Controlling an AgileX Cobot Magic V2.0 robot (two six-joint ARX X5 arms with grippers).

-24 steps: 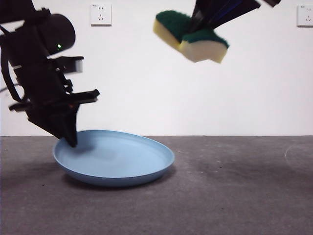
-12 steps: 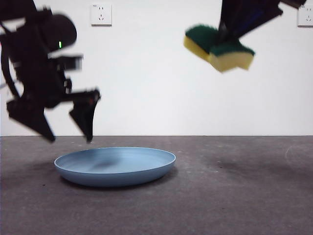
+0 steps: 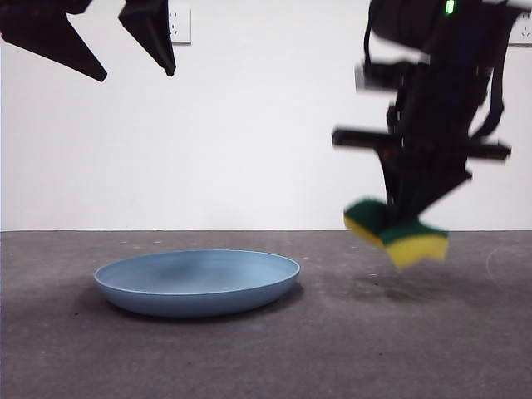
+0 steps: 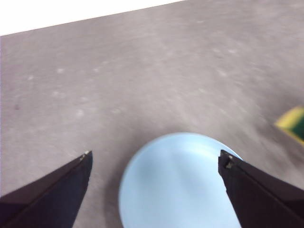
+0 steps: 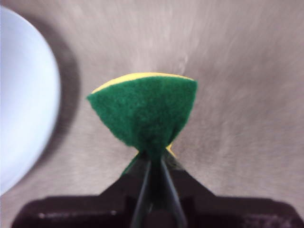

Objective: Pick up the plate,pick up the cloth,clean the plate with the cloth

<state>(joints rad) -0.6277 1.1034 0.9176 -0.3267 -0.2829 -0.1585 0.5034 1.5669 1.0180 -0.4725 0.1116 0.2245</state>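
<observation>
Your left gripper (image 3: 133, 58) raised high, jaws spread wide, empty, your right gripper (image 3: 405, 218) low, jaws pinched on the cloth (image 3: 397, 233)

We see a big flat table (image 3: 399, 349) with a dark grey top that looks a bit rough and speckled. It meets a white wall at the back. One thing lies right on it: a wide, round, light-blue plastic plate (image 3: 197, 283) with a low rim. The plate sits flat, open side up. Soft dark shadows fall on the grey top beside the plate.
</observation>
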